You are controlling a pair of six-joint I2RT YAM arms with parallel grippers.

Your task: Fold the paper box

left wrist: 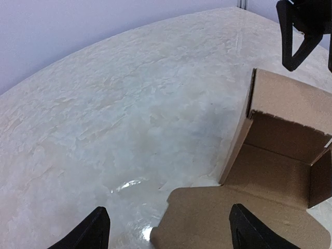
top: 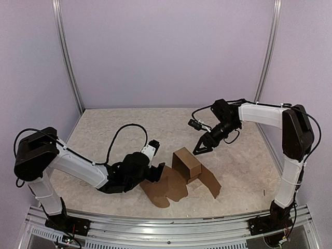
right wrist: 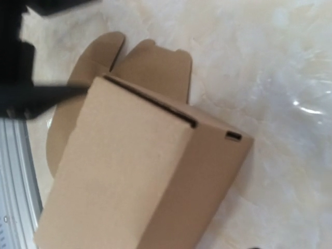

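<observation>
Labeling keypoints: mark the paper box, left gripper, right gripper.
paper box [top: 188, 161]: top external view, top panel of the raised section.
left gripper [top: 158, 173]: top external view, midway between its fingertips.
right gripper [top: 200, 152]: top external view, midway between its fingertips.

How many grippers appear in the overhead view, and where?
2. The left gripper is at the flat flaps of the paper box; the right gripper hovers beyond its raised part.

No readable text, label or number anywhere.

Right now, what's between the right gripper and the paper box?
Nothing. Only a bare strip of table separates the right gripper from the paper box, as the top external view shows.
</observation>
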